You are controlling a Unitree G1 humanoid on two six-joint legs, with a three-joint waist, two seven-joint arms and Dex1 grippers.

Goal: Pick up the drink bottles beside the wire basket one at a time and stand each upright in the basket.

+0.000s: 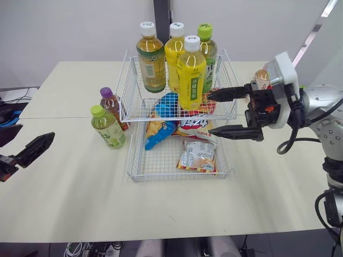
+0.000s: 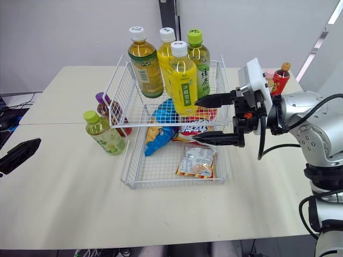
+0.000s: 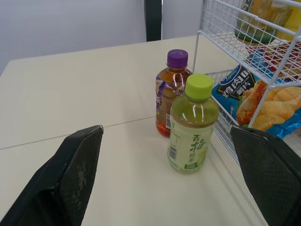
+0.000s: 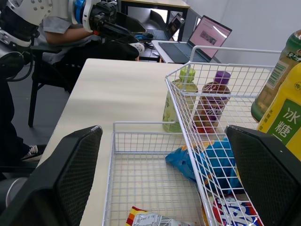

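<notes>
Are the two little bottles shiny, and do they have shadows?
Left wrist view: bright glints on the purple-capped bottle; the green-capped bottle casts only a faint, soft shadow on the table. Left eye view: even light, no hard shadows around the wire basket.

The two-tier wire basket (image 1: 231, 115) stands on the pale table (image 1: 69, 85); its upper tier holds four upright bottles: an amber tea bottle (image 1: 151, 59), two yellow bottles (image 1: 191, 75) and a green-capped bottle (image 1: 208, 48). Its lower tier holds a blue snack bag (image 1: 163, 120), a red-and-white bag (image 1: 195, 127) and a clear packet (image 1: 197, 155). A lime-capped bottle (image 1: 109, 127) and a purple-capped bottle (image 1: 111, 106) stand upright just beside the basket's left side, the right gripper (image 1: 209, 114) hangs over the basket's right side with fingers spread, and the left gripper (image 1: 35, 137) sits near the table's left edge, well apart from both bottles.
</notes>
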